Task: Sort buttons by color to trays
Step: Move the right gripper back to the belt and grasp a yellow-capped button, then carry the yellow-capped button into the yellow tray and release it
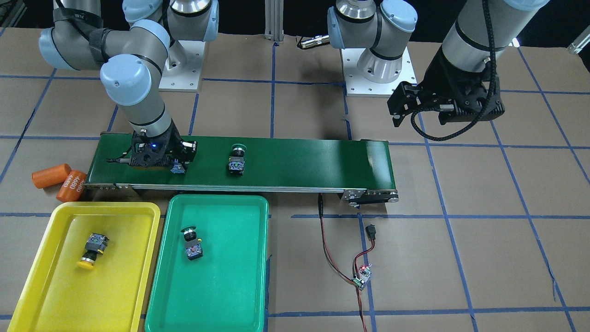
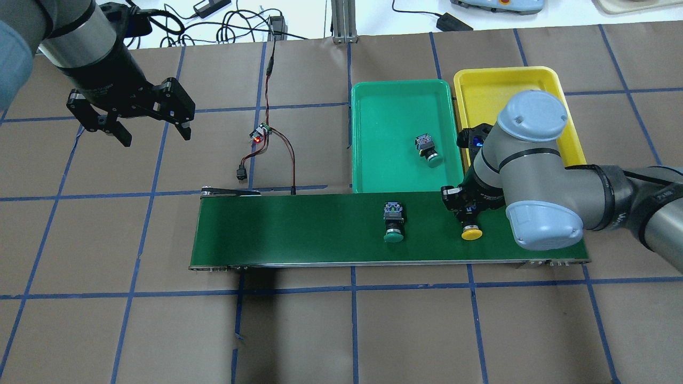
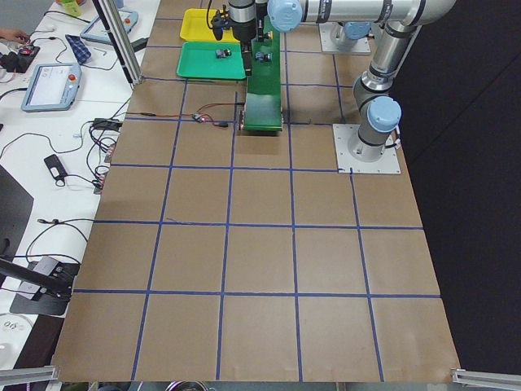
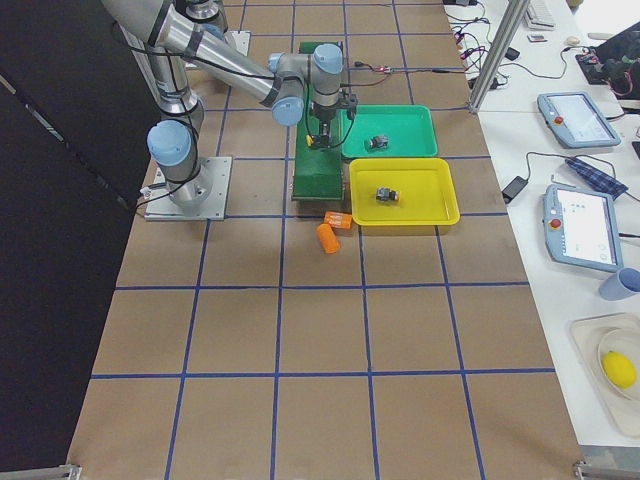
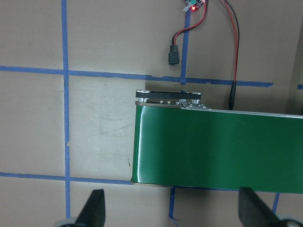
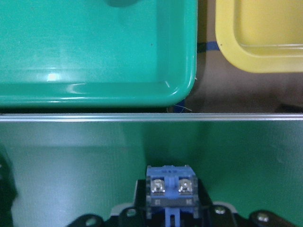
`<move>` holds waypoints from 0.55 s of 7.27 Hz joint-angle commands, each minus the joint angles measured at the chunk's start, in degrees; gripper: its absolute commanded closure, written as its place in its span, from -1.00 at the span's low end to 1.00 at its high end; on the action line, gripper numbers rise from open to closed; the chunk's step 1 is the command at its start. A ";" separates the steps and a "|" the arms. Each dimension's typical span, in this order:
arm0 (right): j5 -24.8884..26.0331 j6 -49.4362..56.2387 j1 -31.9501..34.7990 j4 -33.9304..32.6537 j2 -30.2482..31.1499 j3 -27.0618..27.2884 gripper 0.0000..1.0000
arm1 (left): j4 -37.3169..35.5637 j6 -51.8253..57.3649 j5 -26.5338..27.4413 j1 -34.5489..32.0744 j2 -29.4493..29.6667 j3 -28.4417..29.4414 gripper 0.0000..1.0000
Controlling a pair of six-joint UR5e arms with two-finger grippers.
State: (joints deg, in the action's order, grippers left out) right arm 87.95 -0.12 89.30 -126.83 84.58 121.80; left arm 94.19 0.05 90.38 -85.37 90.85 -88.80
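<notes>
My right gripper (image 2: 465, 210) is down on the conveyor belt (image 1: 313, 161), shut on the body of a yellow-capped button (image 2: 471, 233). The right wrist view shows that button's blue terminal block (image 6: 170, 187) between the fingers. A green-capped button (image 1: 237, 161) lies on the belt beside it. Another green button (image 1: 192, 242) lies in the green tray (image 1: 226, 290). Another yellow button (image 1: 93, 249) lies in the yellow tray (image 1: 50, 290). My left gripper (image 1: 415, 115) is open and empty, raised beyond the belt's other end (image 5: 165, 101).
Two orange cylinders (image 1: 60, 180), one marked 4680, lie off the belt's end by the yellow tray. A small circuit board (image 1: 362, 276) with red and black wires lies on the table near the belt's other end. Brown paper with blue tape lines covers the table.
</notes>
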 commanded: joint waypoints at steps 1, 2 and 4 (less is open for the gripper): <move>0.47 0.03 -0.71 0.70 -0.90 -6.17 0.91 | 0.64 -0.31 0.24 -0.06 0.38 0.21 -1.00; 1.95 0.29 -1.14 4.98 -6.31 -13.62 0.88 | 0.64 -0.31 0.15 -0.15 1.08 0.56 -1.00; 4.95 6.75 -4.47 11.41 -17.65 -29.02 0.83 | 4.40 -0.40 0.24 -1.63 1.70 1.71 -1.00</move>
State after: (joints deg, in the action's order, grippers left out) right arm 91.58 2.55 87.02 -119.17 73.61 101.91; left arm 96.44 -0.31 90.59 -85.96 92.30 -87.35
